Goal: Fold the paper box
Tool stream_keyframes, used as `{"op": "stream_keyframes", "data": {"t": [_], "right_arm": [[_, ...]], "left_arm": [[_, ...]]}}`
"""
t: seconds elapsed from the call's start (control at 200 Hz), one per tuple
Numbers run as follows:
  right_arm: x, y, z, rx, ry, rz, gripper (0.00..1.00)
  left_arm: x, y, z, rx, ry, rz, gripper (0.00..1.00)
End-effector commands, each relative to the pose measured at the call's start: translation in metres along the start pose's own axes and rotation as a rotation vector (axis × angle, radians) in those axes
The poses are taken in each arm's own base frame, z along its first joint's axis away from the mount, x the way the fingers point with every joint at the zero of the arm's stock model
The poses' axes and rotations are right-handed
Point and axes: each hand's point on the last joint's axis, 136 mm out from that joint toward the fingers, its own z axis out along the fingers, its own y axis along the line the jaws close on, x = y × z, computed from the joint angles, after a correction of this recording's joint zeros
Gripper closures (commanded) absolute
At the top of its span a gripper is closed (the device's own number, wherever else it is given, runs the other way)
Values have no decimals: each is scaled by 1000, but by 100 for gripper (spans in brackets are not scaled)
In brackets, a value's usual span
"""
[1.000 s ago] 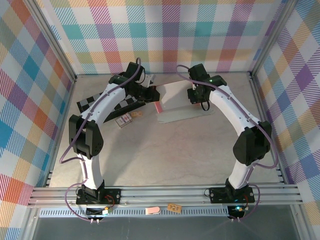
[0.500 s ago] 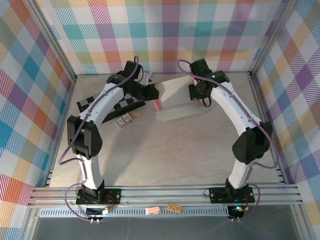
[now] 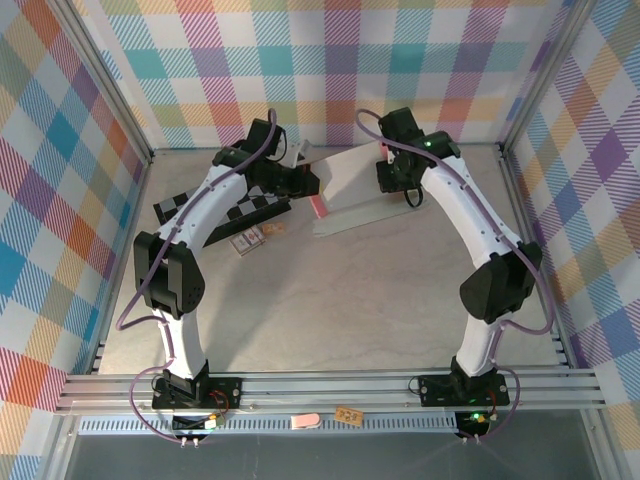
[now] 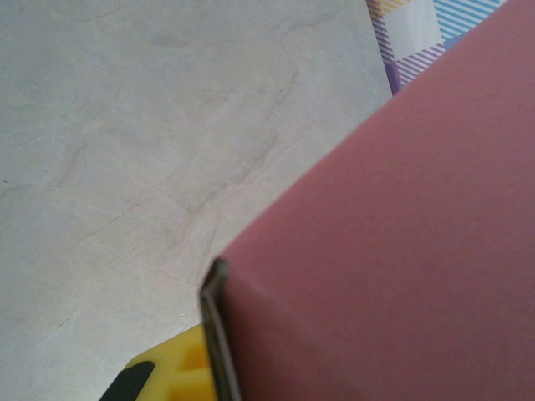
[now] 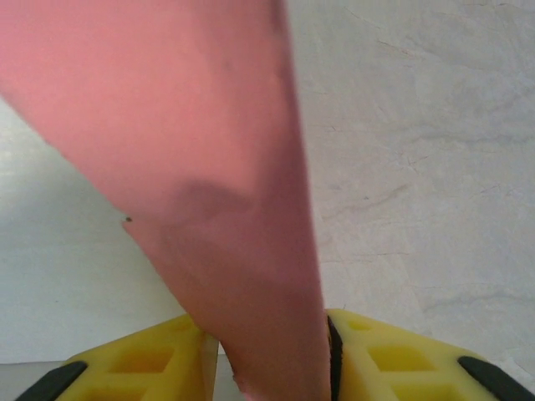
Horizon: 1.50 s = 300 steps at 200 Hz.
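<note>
The paper box (image 3: 350, 195) lies at the far middle of the table (image 3: 330, 300), between my two hands. Its far part is tilted up off the surface and its near edge rests on it. From above I see its pale grey-white reverse and a strip of pink along its left edge. My left wrist camera gives me the pink face close up (image 4: 401, 234), with a folded corner hard against one yellow finger pad (image 4: 171, 376). My left gripper (image 3: 303, 186) is closed all the way on that left edge and has the card pinched. My right gripper (image 3: 392, 178) is at the sheet's far right corner. Its wrist view shows a long pink flap (image 5: 209, 167) running down between my two yellow fingers (image 5: 142, 363). They stand partly apart, and I cannot tell whether they press the flap or merely bracket it. To the left, just beyond my left hand, the black-and-white checkered board (image 3: 215, 208) lies flat. A couple of small cards (image 3: 248, 240) sit near it on the bare table. The left wrist view also catches a corner of the plaid wall (image 4: 418, 33).
</note>
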Motion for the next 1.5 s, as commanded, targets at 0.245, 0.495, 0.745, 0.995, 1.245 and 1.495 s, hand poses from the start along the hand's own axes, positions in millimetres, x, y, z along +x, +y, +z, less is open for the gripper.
{"op": "stream_keyframes", "data": {"t": [0.245, 0.495, 0.745, 0.995, 1.245, 1.495], "right_arm": [[-11, 15, -13, -225, 23, 79, 46], [-8, 18, -41, -414, 26, 134, 33], [-16, 2, -72, -586, -36, 254, 26], [-29, 7, -93, -739, -75, 261, 24], [-23, -31, -75, -659, -109, 293, 33], [-37, -55, -80, -741, -199, 328, 51]], "left_arm": [[-4, -27, -11, 50, -14, 69, 100], [-7, -20, -9, 34, -6, 44, 100], [-3, -16, -8, 36, 25, 32, 100], [1, -14, -6, 41, 43, 23, 100], [-1, -16, -9, 56, 41, 21, 100], [0, -18, -9, 60, 43, 25, 100]]}}
